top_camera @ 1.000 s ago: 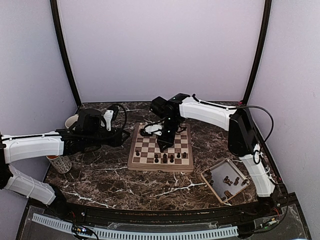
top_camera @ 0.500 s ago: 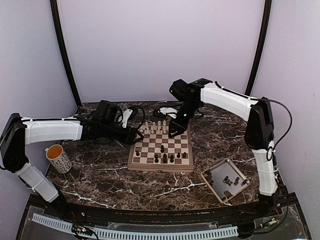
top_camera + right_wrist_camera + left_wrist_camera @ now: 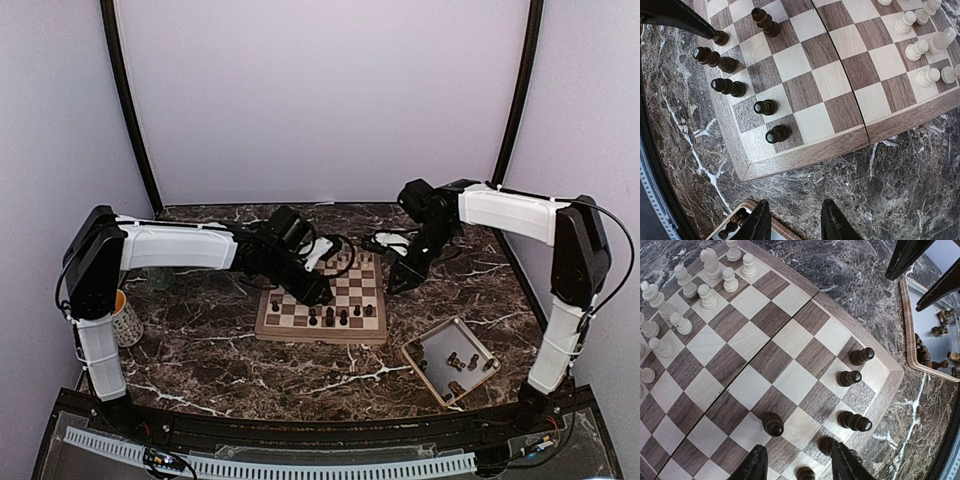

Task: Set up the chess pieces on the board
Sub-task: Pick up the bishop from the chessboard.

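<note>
The left fingers (image 3: 756,465) hang apart and empty above the left half of the board (image 3: 320,335). Dark chess pieces (image 3: 849,377) stand toward its near rim, pale chessmen (image 3: 707,296) along the far side. The right fingers (image 3: 759,222), apart and empty, hover over the bench (image 3: 200,360) just beside the board's right rim. A tray (image 3: 906,325) farther right holds more dark pieces.

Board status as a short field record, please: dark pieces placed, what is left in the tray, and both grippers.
board: pale pieces lined up along its far side
dark pieces: six visible on the near squares
tray: right of the board, near side; holds several more dark pieces
left gripper: open, nothing gripped, above the board's near rows
right gripper: open, nothing gripped, above the table between board and tray
</note>
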